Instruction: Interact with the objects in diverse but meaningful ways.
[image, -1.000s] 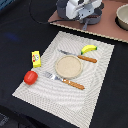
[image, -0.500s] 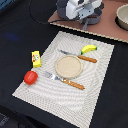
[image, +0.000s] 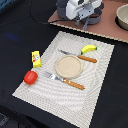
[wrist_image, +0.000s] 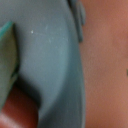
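Note:
In the exterior view a yellow banana (image: 89, 49), a red tomato (image: 30, 77) and a yellow rectangular block (image: 36, 58) lie on a pale striped placemat (image: 100, 75). My gripper (image: 85, 19) is at the far end, low over a brown board (image: 110, 27), right at a grey object (image: 95, 16) that may be the pan. Its fingers are too small and dark to read. The wrist view is filled by a blurred grey surface (wrist_image: 50, 65) very close up, with brown (wrist_image: 107, 65) beside it. The sausage is not in view.
A tan round plate (image: 68, 66) sits mid-mat, with a wooden-handled knife (image: 79, 56) on its far side and a fork (image: 62, 80) on its near side. A round bowl (image: 122, 17) stands on the board at the exterior view's right. The table is dark.

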